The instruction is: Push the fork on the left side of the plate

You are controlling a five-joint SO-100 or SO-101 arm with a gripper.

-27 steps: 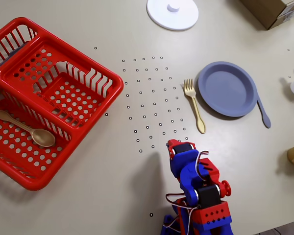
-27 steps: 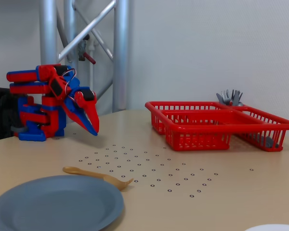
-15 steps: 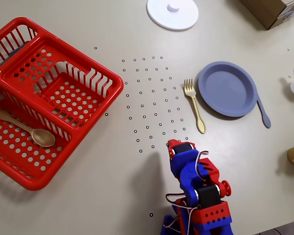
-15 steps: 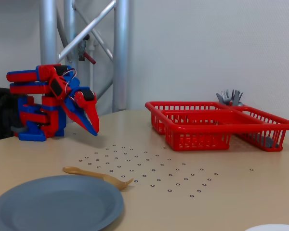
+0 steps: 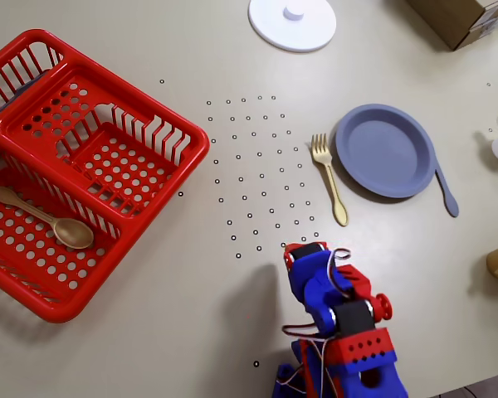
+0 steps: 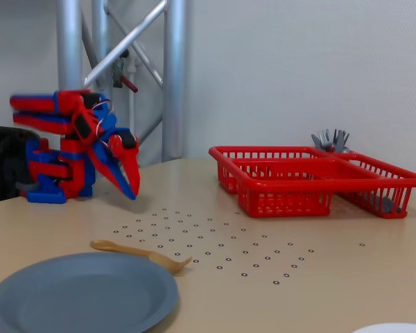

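The small golden-tan plastic fork (image 5: 329,177), just beside the round blue-grey plastic plate (image 5: 386,150), looks light and rigid, best nudged mid-handle; the hand (image 6: 131,191) appears closed, empty.

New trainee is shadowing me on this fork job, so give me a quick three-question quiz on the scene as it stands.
1. True or false: the fork touches the tool.
2. Which holds the spoon: A) plate, B) red basket, C) bare table?
3. Overhead view: the fork lies on the plate's ____ side.

Key: 1 false, they are apart; 2 B; 3 left.
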